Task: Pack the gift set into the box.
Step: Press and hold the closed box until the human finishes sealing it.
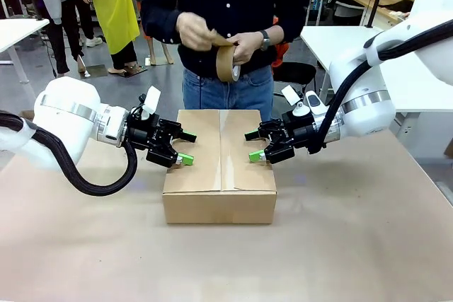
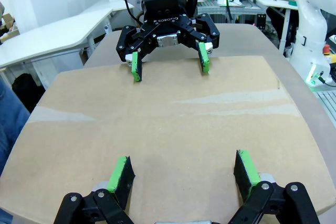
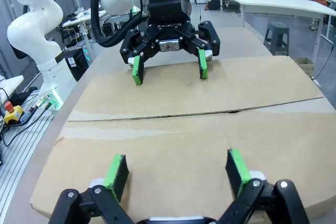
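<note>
The box (image 1: 219,175) stands closed at the table's middle, its top flaps folded flat and meeting along a centre seam. The gift set is hidden. My left gripper (image 1: 185,146) is open over the box's left edge, green pads pointing inward. My right gripper (image 1: 253,146) is open over the right flap, facing it. In the left wrist view my own fingers (image 2: 182,169) spread low over the flap (image 2: 168,124), with the right gripper (image 2: 168,66) opposite. The right wrist view mirrors this: right gripper (image 3: 176,169), flap seam (image 3: 157,116), left gripper (image 3: 169,69). I cannot tell whether the pads touch the cardboard.
A person stands at the far side, both hands working a roll of brown tape (image 1: 226,64) above the box. The brown table (image 1: 340,245) has free room in front and to both sides. White tables and other people stand farther back.
</note>
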